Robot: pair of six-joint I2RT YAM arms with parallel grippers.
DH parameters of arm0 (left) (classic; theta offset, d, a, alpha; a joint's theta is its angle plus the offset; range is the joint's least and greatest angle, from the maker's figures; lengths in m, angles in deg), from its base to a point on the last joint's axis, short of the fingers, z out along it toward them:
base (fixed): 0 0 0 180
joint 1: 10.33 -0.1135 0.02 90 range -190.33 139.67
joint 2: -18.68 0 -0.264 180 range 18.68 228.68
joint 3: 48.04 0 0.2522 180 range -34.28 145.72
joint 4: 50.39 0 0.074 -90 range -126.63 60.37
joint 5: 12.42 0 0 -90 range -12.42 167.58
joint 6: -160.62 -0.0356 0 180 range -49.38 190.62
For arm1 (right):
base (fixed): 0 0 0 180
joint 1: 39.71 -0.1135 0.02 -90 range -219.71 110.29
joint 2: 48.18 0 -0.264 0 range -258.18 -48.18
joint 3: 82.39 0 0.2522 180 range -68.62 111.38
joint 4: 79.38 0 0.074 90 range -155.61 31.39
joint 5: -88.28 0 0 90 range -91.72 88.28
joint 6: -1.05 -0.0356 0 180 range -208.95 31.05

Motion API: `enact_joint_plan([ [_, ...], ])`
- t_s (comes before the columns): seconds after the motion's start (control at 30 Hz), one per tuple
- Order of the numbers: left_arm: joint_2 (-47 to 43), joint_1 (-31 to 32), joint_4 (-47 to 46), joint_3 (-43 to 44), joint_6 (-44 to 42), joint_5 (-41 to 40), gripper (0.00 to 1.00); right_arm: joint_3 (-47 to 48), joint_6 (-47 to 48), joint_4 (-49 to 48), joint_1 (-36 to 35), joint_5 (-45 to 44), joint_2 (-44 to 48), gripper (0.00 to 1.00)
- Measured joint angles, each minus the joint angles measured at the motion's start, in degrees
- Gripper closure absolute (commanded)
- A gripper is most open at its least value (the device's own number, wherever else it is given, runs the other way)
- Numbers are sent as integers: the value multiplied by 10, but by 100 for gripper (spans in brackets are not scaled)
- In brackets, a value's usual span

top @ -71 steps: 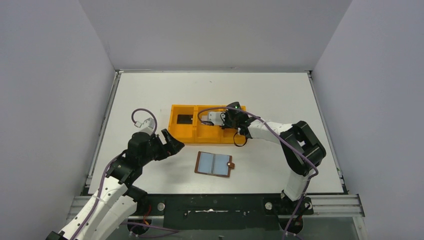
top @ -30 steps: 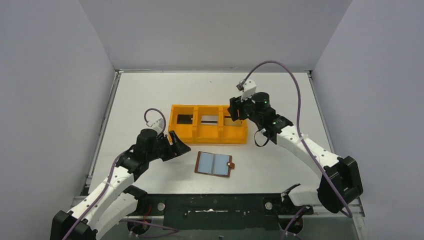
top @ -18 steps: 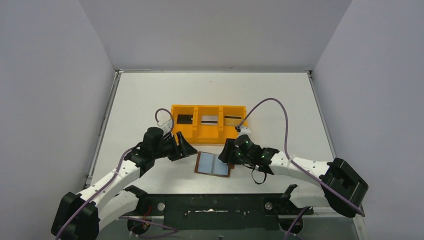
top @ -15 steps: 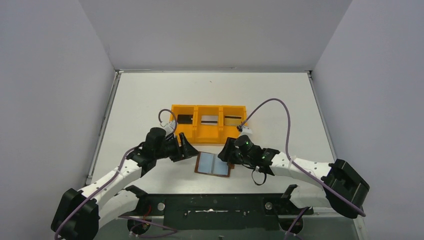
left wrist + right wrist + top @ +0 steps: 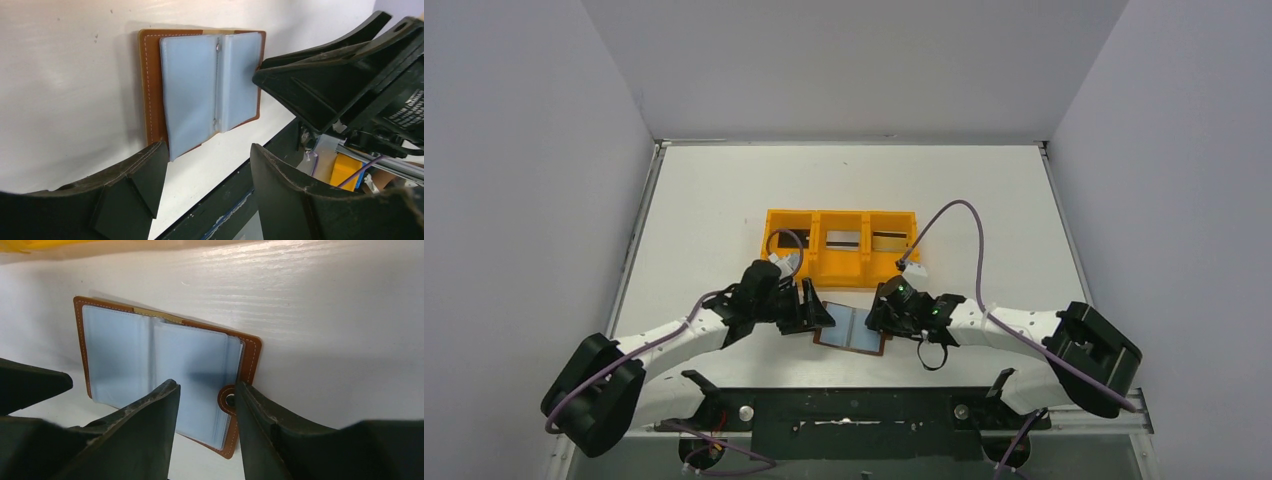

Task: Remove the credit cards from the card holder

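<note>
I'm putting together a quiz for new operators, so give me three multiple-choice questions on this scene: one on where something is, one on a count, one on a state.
1. Where does the wallet lie?
A on the table, on the tray's near side
B inside the tray
C against the back wall

2. How many compartments has the tray?
A two
B three
C four

3. The wallet is:
A snapped shut
B standing on edge
C open and flat

Answers:
1 A, the top view shows it on the table just short of the tray.
2 B, two dividers make three bays.
3 C, both pale inner pockets face up.
</note>
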Motion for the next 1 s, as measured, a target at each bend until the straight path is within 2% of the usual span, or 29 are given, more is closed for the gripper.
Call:
enact_joint_plan([
  [0.4,79,33,-19,8,0,-24,40,13,-7,5,-3,-15,-21,55],
  [0.5,88,36,-34,8,3,-23,43,14,-7,4,-3,-15,-24,55],
  [0.67,113,54,-72,9,16,-23,58,17,-7,2,-3,-15,-29,55],
  [0.7,120,59,-79,10,19,-23,65,18,-7,2,-3,-14,-31,55],
  [0.73,126,65,-83,11,21,-23,79,19,-7,-2,-3,-14,-33,55],
  [0.77,133,71,-89,14,25,-23,88,20,-7,-5,-3,-14,-35,55],
  [0.83,144,82,-97,18,30,-23,98,21,-8,-11,-3,-14,-39,55],
  [0.9,146,88,-102,20,35,-26,99,21,-8,-12,-3,-14,-40,55],
  [1.0,145,90,-103,21,40,-31,93,22,-8,-12,-3,-14,-40,54],
])
